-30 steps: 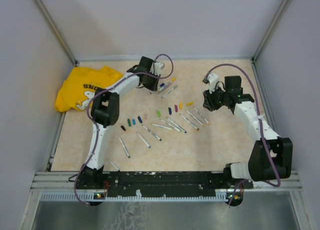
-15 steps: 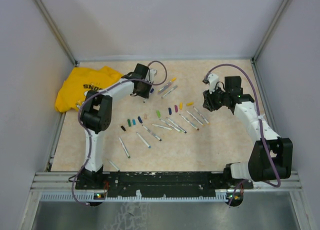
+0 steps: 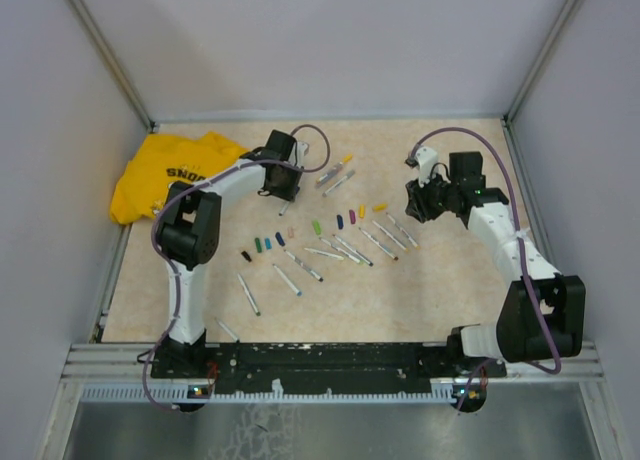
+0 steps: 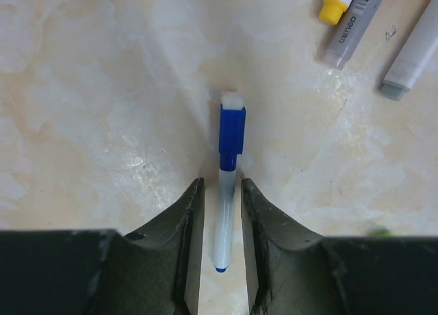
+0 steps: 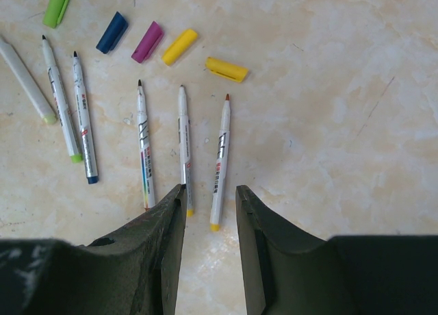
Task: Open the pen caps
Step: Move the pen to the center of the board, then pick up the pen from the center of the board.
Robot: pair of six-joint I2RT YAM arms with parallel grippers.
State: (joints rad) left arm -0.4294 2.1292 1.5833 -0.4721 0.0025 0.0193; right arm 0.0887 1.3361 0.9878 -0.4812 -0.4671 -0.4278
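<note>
Seen from above, the left gripper [image 3: 284, 183] sits at the back of the table [image 3: 450, 290], just right of a yellow shirt [image 3: 170, 175]. The right gripper [image 3: 413, 202] hangs off the right end of a slanting row of loose pen caps [image 3: 317, 227] in black, green, blue, purple and yellow, with bare pens [image 3: 287, 280] lying just in front of them. Neither claw's opening can be read from here. In the left wrist view the fingers [image 4: 188, 222] stand narrowly apart on either side of a thin white barrel [image 4: 223, 219] lying on the table, with a sliver of gap on each side and nothing clamped. The blue cap [image 4: 232, 130] sits on that pen's far end, beyond the fingertips. A yellow-capped marker [image 4: 333, 10] and a grey marker [image 4: 414, 51] lie at upper right. In the right wrist view the claw is narrowly parted and empty, above the table. Three uncapped pens [image 5: 185, 150] lie side by side beyond it, and five loose caps [image 5: 179, 46] lie farther off: green, navy, magenta and two yellow.
</note>
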